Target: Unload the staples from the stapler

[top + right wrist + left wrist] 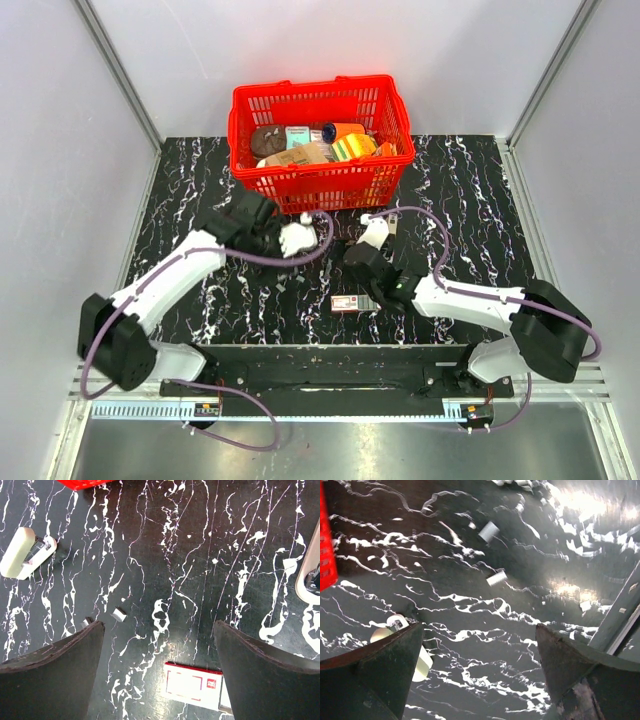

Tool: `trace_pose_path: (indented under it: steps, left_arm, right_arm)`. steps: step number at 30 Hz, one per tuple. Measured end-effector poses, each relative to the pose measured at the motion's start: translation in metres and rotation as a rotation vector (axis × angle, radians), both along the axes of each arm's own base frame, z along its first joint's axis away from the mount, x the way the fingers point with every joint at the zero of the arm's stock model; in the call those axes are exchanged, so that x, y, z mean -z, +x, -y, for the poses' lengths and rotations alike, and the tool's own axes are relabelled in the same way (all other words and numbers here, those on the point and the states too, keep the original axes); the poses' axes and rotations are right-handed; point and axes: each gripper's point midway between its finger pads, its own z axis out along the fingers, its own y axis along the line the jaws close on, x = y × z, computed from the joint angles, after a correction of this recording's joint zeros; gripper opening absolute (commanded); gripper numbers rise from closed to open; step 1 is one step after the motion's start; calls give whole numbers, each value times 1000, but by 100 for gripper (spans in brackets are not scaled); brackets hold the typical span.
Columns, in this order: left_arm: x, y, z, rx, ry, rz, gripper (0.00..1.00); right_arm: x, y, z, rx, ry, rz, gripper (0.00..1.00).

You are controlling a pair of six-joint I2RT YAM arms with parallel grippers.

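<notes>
The stapler (26, 552) is pale grey-beige with dark metal and lies on the black marbled table, at the upper left of the right wrist view. It also shows in the left wrist view (422, 662), partly hidden behind my left gripper's left finger (380, 670). Short silvery staple strips lie loose on the table (119, 614) (496, 578). My left gripper (479, 627) is wide open and empty above bare table. My right gripper (159, 623) is wide open and empty, its tips just above the red-and-white box. I cannot pick out the stapler in the top view.
A red basket (318, 185) full of items stands at the back. The small flat red-and-white box (192, 685) (350, 303) lies near the front. Another pale rounded piece with dark metal (310, 575) lies at the right edge. Both arms (180, 270) (470, 298) meet mid-table.
</notes>
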Motion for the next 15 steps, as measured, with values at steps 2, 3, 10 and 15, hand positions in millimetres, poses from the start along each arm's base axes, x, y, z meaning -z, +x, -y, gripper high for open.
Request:
trace_pose_path:
  steps: [2, 3, 10, 15]
  left_arm:
    - [13, -16, -5, 102, 56, 52, 99]
    - [20, -23, -9, 157, 81, 72, 99]
    - [38, -14, -9, 354, 136, 164, 99]
    - [58, 2, -3, 444, 181, 177, 99]
  right_arm:
    - [2, -1, 1, 8, -5, 5, 91]
    - [0, -1, -1, 10, -1, 11, 90]
    - [-18, 11, -7, 29, 41, 123, 86]
    - [-26, 17, -5, 45, 57, 187, 89]
